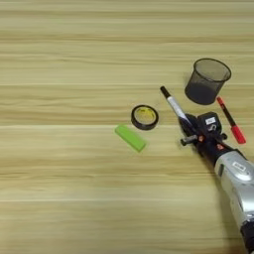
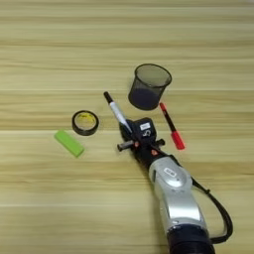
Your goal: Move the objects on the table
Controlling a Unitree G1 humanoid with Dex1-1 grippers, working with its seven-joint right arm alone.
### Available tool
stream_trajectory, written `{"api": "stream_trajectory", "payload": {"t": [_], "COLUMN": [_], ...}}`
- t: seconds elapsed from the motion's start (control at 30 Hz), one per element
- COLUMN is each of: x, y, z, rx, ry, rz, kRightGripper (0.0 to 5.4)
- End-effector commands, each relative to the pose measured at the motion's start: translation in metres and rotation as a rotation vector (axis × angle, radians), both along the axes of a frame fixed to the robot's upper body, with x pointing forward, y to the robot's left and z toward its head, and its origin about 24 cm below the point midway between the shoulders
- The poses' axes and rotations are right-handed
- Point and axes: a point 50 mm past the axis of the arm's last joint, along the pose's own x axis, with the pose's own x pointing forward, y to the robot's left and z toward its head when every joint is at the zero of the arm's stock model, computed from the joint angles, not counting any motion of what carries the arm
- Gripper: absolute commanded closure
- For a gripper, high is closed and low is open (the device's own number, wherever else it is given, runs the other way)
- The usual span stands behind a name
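My right gripper is shut on the lower end of the white marker, whose black cap points up and left. The same marker lies slanted between the tape roll and the cup. The black tape roll with a yellow centre lies flat to the gripper's left, apart from the marker. A lime-green block rests just below and left of the roll. The black mesh cup stands upright beyond the gripper. A red-and-black pen lies to the right of my wrist, below the cup.
The wood-grain table spreads wide to the left and far side. My silver forearm comes in from the bottom right, with a black cable looping at its right side.
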Motion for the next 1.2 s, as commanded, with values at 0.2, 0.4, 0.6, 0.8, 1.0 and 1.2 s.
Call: {"api": "stream_trajectory", "payload": {"t": [0.2,0.4,0.6,0.8,1.0,1.2], "x": [0.014,0.015,0.016,0.017,0.015,0.009], "y": [-0.013,-0.014,-0.011,-0.008,-0.001,0.009], "z": [0.016,0.012,0.010,0.012,0.028,0.041], "rx": [-0.031,-0.026,-0.028,-0.027,0.022,0.026], "ry": [-0.053,-0.031,-0.032,-0.056,-0.170,-0.249], "rz": [-0.063,-0.077,-0.064,-0.055,-0.034,0.009], "kRightGripper": [4.67,4.67,4.16,3.51,2.86,2.27]}}
